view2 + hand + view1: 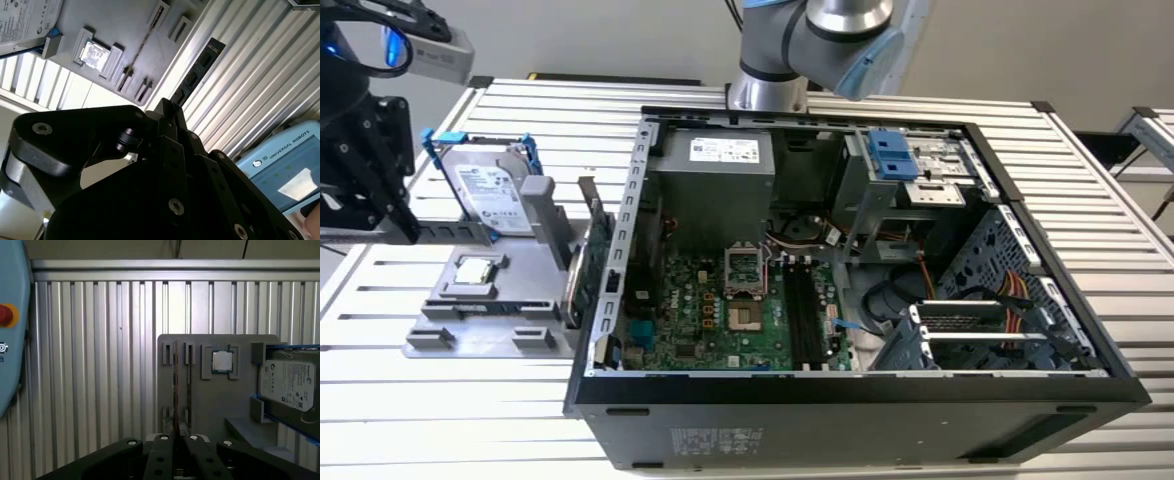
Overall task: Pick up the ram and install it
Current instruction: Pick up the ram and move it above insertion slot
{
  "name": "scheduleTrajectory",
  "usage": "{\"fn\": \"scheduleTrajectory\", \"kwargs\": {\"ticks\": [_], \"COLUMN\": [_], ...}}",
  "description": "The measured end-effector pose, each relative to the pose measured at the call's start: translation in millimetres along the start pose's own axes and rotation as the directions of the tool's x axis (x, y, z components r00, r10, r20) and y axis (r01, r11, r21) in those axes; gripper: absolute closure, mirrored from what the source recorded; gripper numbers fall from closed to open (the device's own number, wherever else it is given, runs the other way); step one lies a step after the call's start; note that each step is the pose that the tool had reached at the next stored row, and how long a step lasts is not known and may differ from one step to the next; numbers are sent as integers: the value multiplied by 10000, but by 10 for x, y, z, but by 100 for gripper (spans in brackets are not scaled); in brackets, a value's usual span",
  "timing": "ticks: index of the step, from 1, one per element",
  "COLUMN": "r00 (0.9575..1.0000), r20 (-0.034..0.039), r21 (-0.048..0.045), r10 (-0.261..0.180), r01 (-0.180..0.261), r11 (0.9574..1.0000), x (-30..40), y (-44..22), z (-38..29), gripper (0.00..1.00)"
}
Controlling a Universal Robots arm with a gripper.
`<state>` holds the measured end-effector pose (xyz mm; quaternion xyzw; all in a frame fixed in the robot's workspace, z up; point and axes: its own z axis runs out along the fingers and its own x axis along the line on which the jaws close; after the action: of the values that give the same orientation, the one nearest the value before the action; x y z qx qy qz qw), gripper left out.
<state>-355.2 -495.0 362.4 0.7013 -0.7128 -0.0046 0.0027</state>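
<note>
dark green-blue thin circuit-board ram stick [199, 67] pinched in the closed black gripper [169, 107], clear of the grey plastic holder [215, 400], at nine o'clock from the open metal computer case [854, 425]; picked up, installing left.

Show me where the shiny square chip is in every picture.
Exterior view: the chip sits on the gray holder, on the exterior view's left of the computer case.
Second wrist view: the chip lies between the hard drive and the narrow slots.
First wrist view: the chip lies beside the hard drive.
Shared landmark: the hard drive.
</note>
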Motion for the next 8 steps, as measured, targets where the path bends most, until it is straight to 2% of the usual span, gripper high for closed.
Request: {"fn": "scheduleTrajectory", "kwargs": {"ticks": [8], "r00": [10000], "r20": [0], "r21": [0], "r10": [0], "r01": [0], "r11": [10000], "x": [0], "y": [1], "z": [-100], "gripper": [100]}}
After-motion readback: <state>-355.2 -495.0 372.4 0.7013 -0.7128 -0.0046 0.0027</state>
